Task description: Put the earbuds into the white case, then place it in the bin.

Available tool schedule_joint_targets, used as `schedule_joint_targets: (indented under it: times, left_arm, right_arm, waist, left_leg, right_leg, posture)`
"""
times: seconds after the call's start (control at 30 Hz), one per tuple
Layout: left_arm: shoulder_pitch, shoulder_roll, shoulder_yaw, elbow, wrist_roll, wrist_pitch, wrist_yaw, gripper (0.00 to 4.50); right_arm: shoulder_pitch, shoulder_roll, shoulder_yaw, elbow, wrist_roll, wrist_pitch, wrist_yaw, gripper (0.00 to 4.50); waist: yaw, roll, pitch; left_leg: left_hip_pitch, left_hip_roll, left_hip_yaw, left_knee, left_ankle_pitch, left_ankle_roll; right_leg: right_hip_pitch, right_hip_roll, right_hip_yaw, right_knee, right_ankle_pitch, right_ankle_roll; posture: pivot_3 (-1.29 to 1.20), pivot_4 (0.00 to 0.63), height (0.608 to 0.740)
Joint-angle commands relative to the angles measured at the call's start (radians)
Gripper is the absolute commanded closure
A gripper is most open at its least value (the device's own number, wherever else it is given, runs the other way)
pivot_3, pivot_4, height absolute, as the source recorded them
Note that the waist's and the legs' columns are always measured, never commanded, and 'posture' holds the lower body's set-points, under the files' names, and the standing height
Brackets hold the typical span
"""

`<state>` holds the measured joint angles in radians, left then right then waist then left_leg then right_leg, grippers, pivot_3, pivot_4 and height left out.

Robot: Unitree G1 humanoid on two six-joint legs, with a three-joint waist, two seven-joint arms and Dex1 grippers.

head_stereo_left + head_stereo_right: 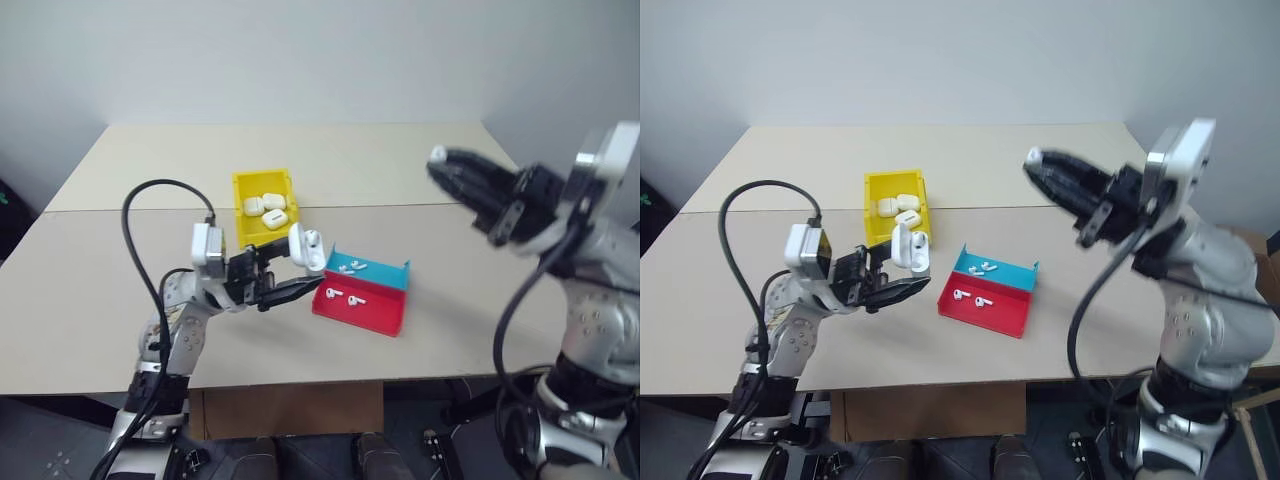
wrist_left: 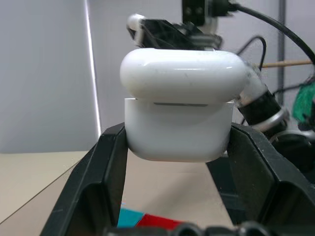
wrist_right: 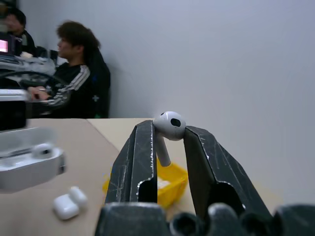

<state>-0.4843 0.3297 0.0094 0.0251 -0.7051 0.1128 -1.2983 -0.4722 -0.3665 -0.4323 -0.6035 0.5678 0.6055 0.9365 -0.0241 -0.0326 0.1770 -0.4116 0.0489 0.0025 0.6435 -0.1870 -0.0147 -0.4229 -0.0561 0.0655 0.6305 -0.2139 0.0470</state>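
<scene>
left fingers (image 1: 292, 290) clamp the open white case (image 1: 306, 248) above the tabletop (image 1: 100, 290); looks like one bud's in | right fingers (image 1: 1036, 160) pinch an earbud (image 3: 169, 125), not yet in | yellow bin (image 1: 262, 186) comes after

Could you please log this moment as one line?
left gripper: shut on white case, lid open | right gripper: shut on earbud | bin: three cases
</scene>
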Motion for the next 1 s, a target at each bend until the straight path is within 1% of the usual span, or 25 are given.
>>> schedule_joint_targets:
  times: [0.03,0.17,0.37,0.63,1.0]
  left_arm:
    - [-0.073,-0.059,-0.038,0.049,0.025,-0.004,0.006,1.74]
    - [-0.106,-0.115,-0.063,0.089,0.050,-0.023,-0.014,1.74]
    - [-0.120,-0.129,-0.062,0.103,0.058,-0.017,-0.020,1.74]
    - [-0.107,-0.130,-0.050,0.090,0.054,-0.027,-0.028,1.74]
    - [-0.087,-0.127,-0.040,0.072,0.058,-0.042,-0.027,1.74]
  right_arm:
    - [0.075,0.050,0.042,-0.115,0.043,-0.147,-0.041,3.83]
    - [0.140,0.080,0.124,-0.120,0.039,-0.239,-0.066,3.83]
    - [0.162,0.049,0.210,-0.065,0.039,-0.313,-0.068,3.83]
    - [0.154,-0.038,0.295,0.017,0.076,-0.306,-0.014,3.83]
    - [0.147,-0.097,0.355,0.049,0.078,-0.295,-0.026,3.83]
  waist:
    - [0.000,0.000,0.000]
    - [-0.009,0.000,0.000]
    - [-0.018,0.000,0.000]
    - [-0.018,0.000,0.000]
    - [-0.017,0.000,0.000]
  left_leg:
    - [0.001,0.000,0.000,0.000,0.000,0.000]
    - [0.002,0.000,0.000,0.000,0.000,0.000]
    - [0.001,0.000,-0.001,0.000,0.000,0.000]
    - [0.001,0.000,-0.001,0.000,0.000,0.000]
    - [0.001,0.000,-0.001,0.000,0.000,0.000]
  right_leg:
    - [0.001,0.000,0.000,0.000,0.000,0.000]
    - [0.002,0.000,0.001,-0.001,0.000,0.000]
    - [0.001,0.000,0.001,-0.001,0.000,0.000]
    - [0.001,0.000,0.001,-0.001,0.000,0.000]
    - [0.001,0.000,0.001,-0.001,0.000,0.000]
  posture:
    - [0.00,0.150,0.740]
    - [0.00,0.150,0.740]
    - [0.00,0.150,0.740]
    - [0.00,0.150,0.740]
    - [0.00,0.150,0.740]
